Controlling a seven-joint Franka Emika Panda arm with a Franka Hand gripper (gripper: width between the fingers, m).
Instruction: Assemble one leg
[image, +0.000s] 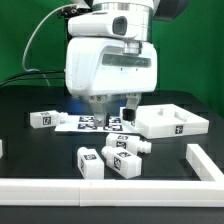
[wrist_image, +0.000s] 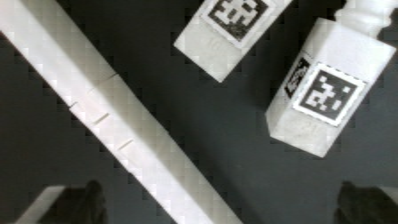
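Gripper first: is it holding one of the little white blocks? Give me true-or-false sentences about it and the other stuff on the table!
1. The legs have black-and-white square tags on them. True.
2. The gripper is holding one of them. False: it is open and holds nothing.
3. The large rimmed panel lies at the exterior view's left. False: it lies at the exterior view's right.
4. One leg lies by itself at the exterior view's left, apart from the others. True.
5. The table is white. False: it is black.
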